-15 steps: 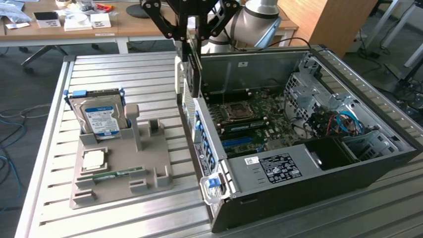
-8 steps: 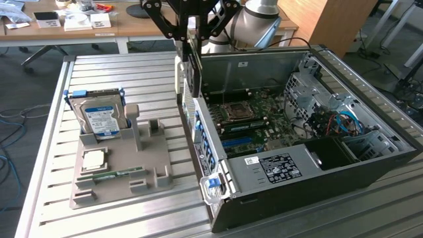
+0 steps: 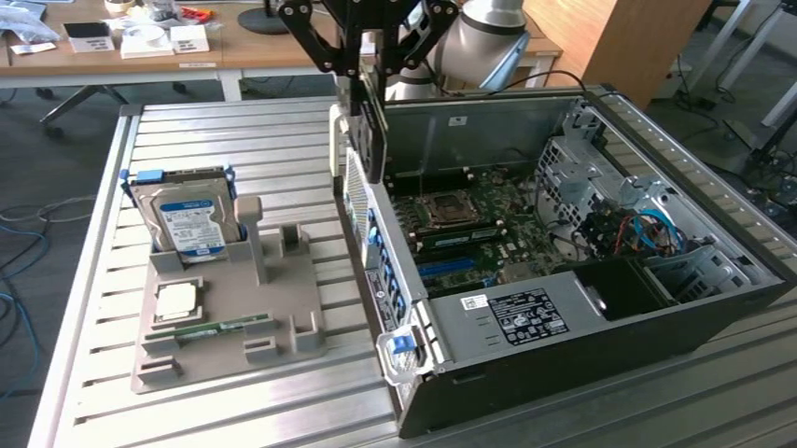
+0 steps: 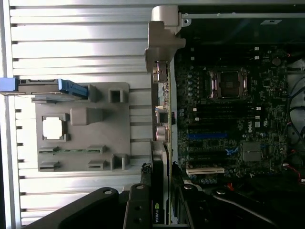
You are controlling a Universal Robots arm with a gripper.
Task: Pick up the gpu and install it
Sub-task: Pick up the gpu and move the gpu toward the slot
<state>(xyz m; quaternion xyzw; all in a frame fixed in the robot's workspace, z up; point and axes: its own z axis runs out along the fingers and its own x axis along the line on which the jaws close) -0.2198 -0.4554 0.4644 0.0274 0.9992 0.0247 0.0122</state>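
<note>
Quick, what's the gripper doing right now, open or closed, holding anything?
Gripper: closed, holding the gpu.

A slatted metal tabletop (image 3: 249, 131) is standing on a dark grey floor (image 3: 50, 159). Beyond its far edge a wooden desk (image 3: 237, 51) is carrying small white boxes (image 3: 189, 39), with a chair base (image 3: 88, 95) resting underneath. A wooden cabinet (image 3: 610, 37) is standing past the far corner, and loose cables (image 3: 15, 229) are trailing over the floor at the exterior view's left.
</note>
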